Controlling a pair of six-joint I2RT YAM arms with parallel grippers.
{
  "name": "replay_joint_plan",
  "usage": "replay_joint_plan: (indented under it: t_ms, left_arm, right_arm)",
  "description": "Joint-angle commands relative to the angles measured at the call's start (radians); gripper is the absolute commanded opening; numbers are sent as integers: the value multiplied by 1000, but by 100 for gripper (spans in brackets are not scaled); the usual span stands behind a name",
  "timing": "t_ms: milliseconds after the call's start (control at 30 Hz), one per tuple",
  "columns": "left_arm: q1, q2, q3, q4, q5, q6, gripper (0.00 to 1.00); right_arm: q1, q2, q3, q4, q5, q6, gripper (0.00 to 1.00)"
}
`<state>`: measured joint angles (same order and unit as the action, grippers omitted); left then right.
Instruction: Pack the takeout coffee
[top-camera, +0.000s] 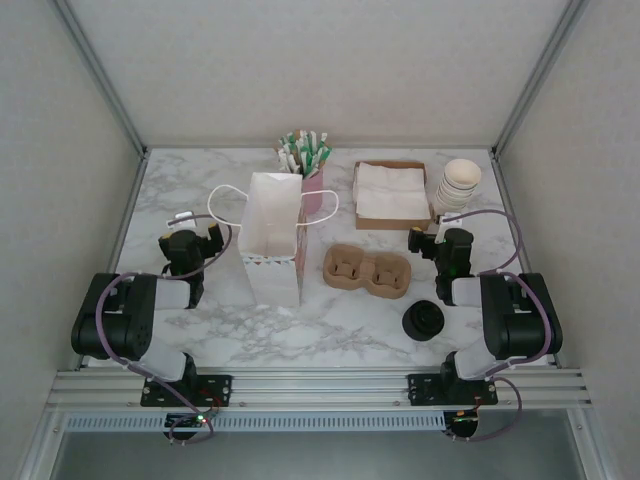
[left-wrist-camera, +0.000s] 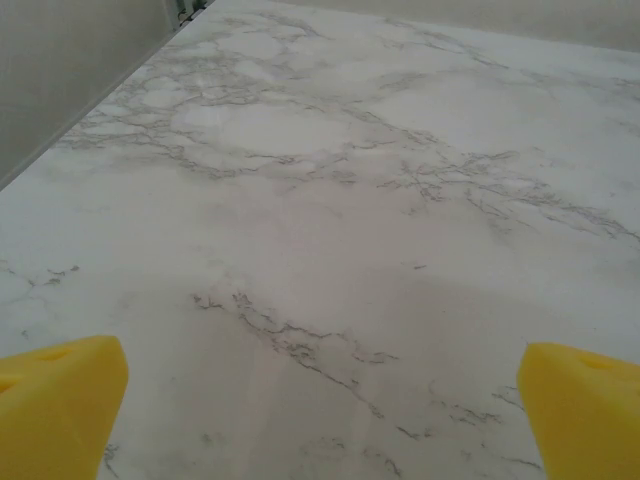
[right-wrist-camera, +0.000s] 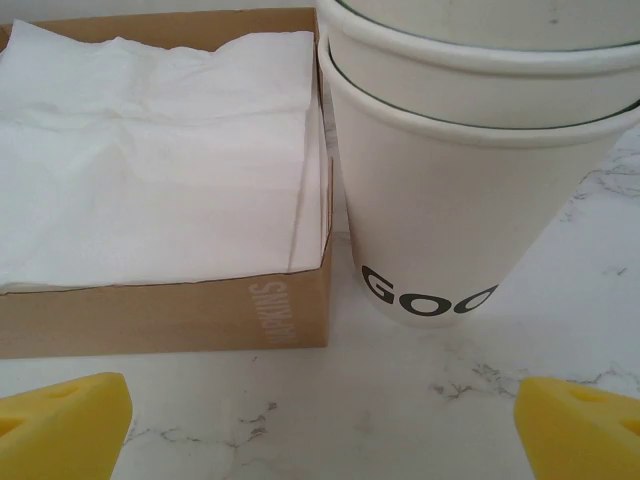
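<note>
A white paper bag (top-camera: 273, 238) with loop handles stands upright left of centre. A brown two-cup carrier (top-camera: 367, 271) lies to its right, empty. A stack of white paper cups (top-camera: 456, 186) (right-wrist-camera: 470, 150) stands at the back right; black lids (top-camera: 424, 321) lie near the front right. My left gripper (top-camera: 197, 240) (left-wrist-camera: 320, 410) rests open over bare marble, left of the bag. In front of the cup stack my right gripper (top-camera: 428, 243) (right-wrist-camera: 320, 425) is open, with nothing between its yellow fingers (right-wrist-camera: 60, 425).
A brown cardboard box of white napkins (top-camera: 389, 193) (right-wrist-camera: 160, 190) sits just left of the cups. A pink holder of green-and-white sachets (top-camera: 306, 160) stands behind the bag. The enclosure walls (top-camera: 60, 150) close in the marble table (top-camera: 330, 335) on three sides.
</note>
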<state>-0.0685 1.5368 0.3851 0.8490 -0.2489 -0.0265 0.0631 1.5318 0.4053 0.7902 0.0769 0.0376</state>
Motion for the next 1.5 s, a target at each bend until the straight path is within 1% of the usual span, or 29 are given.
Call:
replay_joint_plan:
  t_ms: [0,700,767,800,833,900,933,967,1000,1067,1133,1200,1267,1333,1367,1400,1467]
  left_arm:
    - [-4,2,0,29,-23,-12,100]
    - [-2,2,1,27,-21,-12,100]
    - [-4,-7,4,21,-21,-10,100]
    - [-5,-29,20,-22,-35,-15,100]
    - [-5,-62,51,-102,-63,-21,100]
    - [-5,-130,110,-266,-160,-51,100]
    - [-5,-164,119,-312,-206,-68,100]
    - [-5,-200,116,-330,-231,-75,100]
    - [-5,-252,106,-339,-230,-72,100]
    - [-5,-353,107,-390,-172,-68,100]
    - [-5,-462,146,-512,-100,-79,100]
    - [-3,-545,206,-660,-115,-156,100]
    - [-1,-618,286,-848,-188,-271,100]
    - [4,-665,360,-1034,-298,-450,100]
    - [9,-684,398,-1118,-328,-540,100]
    - [13,-699,428,-1180,-318,-570,100]
    - [18,-715,487,-1249,-242,-569,100]
  right_arm:
    - [-5,7,-9,34,-7,-13,99]
    - [-3,5,-9,34,-5,-13,99]
    - [-3,-18,16,-23,20,-6,99]
    - [0,-44,47,-80,46,0,99]
    - [1,-76,89,-173,71,6,99]
    - [0,-130,157,-361,125,33,99]
    - [1,-160,167,-414,136,40,99]
    - [1,-185,169,-446,143,45,99]
    - [1,-225,170,-484,148,59,99]
    - [1,-302,205,-609,156,110,99]
    - [-2,-364,301,-814,175,201,99]
    - [-4,-394,414,-1029,156,277,99]
    - [-5,-406,521,-1207,128,350,99]
    - [-8,-414,609,-1371,136,465,99]
    - [-10,-416,657,-1440,132,519,99]
    - [-11,-419,697,-1483,93,533,99]
    - [-15,-419,767,-1526,1,542,99]
